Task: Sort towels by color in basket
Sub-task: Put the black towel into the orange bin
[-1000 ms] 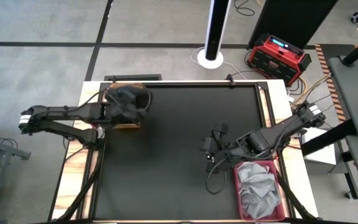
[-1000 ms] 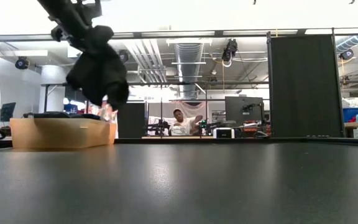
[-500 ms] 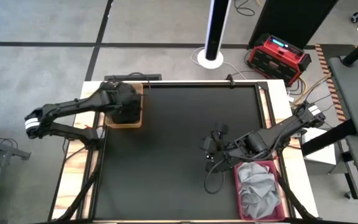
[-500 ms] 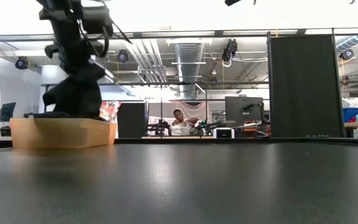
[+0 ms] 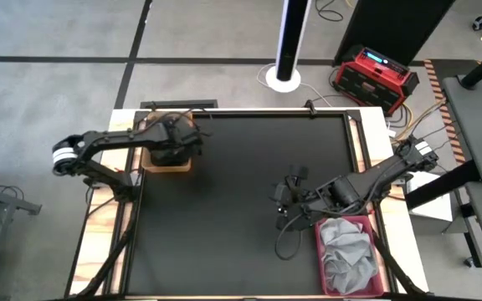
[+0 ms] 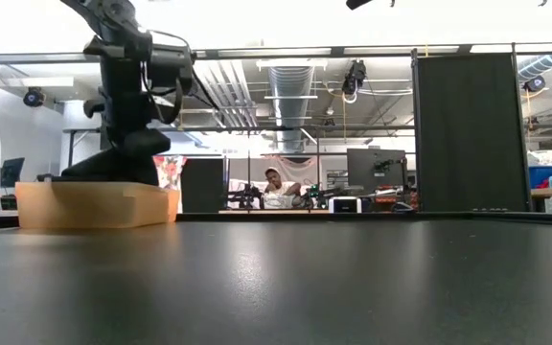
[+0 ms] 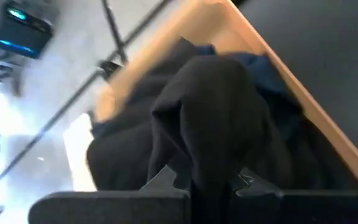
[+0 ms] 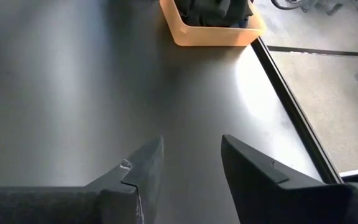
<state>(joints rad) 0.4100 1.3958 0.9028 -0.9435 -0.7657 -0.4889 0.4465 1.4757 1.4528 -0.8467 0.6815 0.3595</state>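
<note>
Behind your black table (image 5: pixel 241 201) the low view shows an open workshop with ceiling ducts, a dark partition and a person seated at a distant desk (image 6: pixel 278 189). Your left gripper (image 5: pixel 176 140) sits low over the tan basket (image 5: pixel 164 164) at the table's far left corner, its fingers pinched together on a black towel (image 7: pixel 213 118); the wrist view shows that cloth bunched between the fingertips and draping down into the basket. Beneath it you can see a navy towel (image 7: pixel 261 65) against the basket's plastic wall. Your right gripper (image 5: pixel 284 197) hangs over bare tabletop right of centre, fingers (image 8: pixel 135 171) parted and holding nothing. Just beside that arm, at the near right edge, a red basket (image 5: pixel 320 251) holds crumpled grey towels (image 5: pixel 347 252). Both baskets stand well apart
</note>
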